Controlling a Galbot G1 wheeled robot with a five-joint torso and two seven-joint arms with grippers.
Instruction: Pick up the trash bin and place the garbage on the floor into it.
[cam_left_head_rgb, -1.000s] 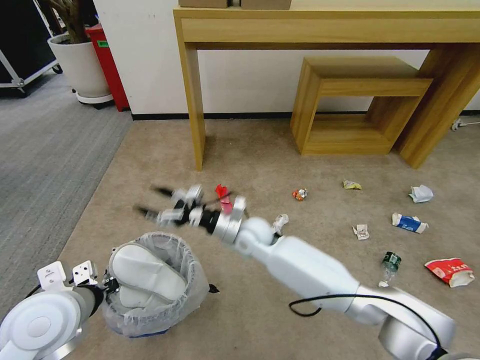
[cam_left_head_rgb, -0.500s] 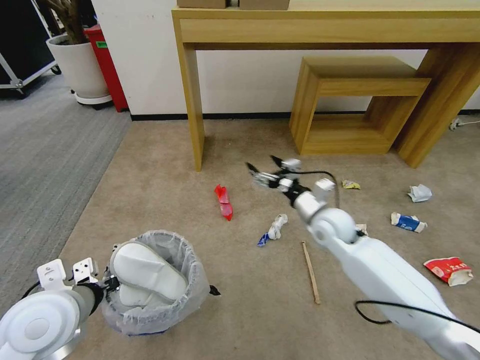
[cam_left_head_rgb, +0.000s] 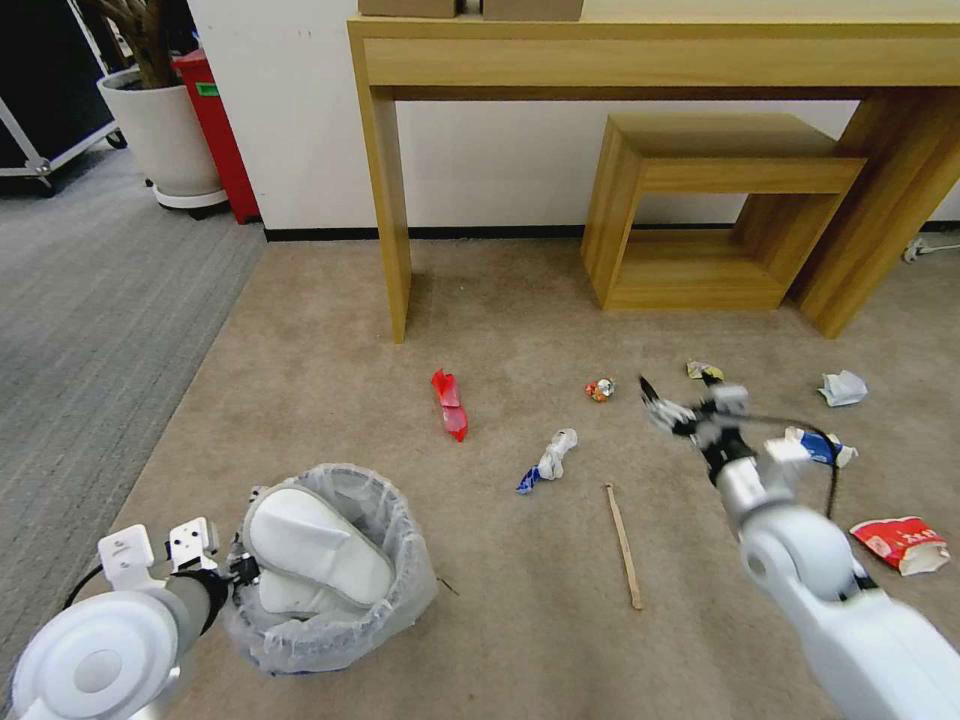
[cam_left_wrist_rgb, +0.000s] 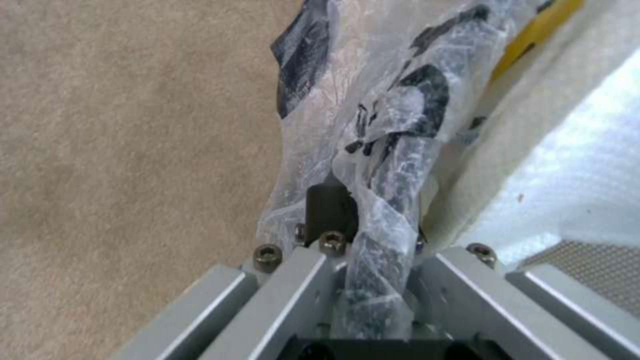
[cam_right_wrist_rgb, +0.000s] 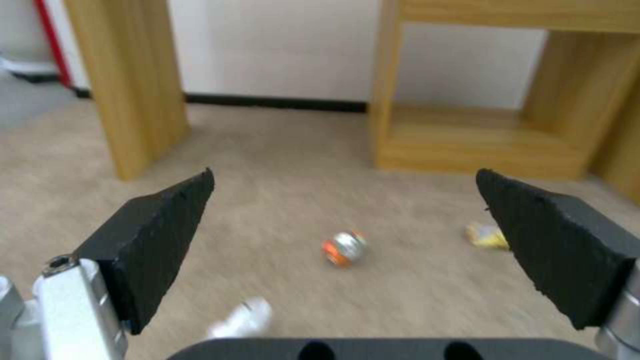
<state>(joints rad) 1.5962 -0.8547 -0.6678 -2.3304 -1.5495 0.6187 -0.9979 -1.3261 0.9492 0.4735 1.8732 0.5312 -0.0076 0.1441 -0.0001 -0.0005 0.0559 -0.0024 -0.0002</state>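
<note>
The floor (cam_left_head_rgb: 300, 330) is a soft beige carpet. A big wood table (cam_left_head_rgb: 640, 60) stands at the far wall, with a small wood stool (cam_left_head_rgb: 720, 200) under it.

The right arm (cam_left_head_rgb: 850, 620) reaches out over the carpet. Its gripper (cam_left_head_rgb: 678, 398) hangs in the air with its two black fingers (cam_right_wrist_rgb: 157, 235) spread wide apart, and there is nothing between them. It is near a small orange and silver ball of trash (cam_left_head_rgb: 600, 389) and a yellow wrapper (cam_left_head_rgb: 703, 370).

The bin (cam_left_head_rgb: 330, 570) sits on the carpet close to the robot, on its left side. A clear bag (cam_left_wrist_rgb: 373, 125) covers its rim. A white slipper (cam_left_head_rgb: 320, 548) lies in it. The left gripper (cam_left_wrist_rgb: 363, 280) is at the bin's edge and pinches the bag tight.

More trash lies on the carpet. There is a red pack (cam_left_head_rgb: 902, 542), a long stick (cam_left_head_rgb: 622, 545), a red wrapper (cam_left_head_rgb: 449, 403), a blue and white carton (cam_left_head_rgb: 826, 446), crumpled white paper (cam_left_head_rgb: 842, 387), and a white twist with a blue end (cam_left_head_rgb: 548, 460).
</note>
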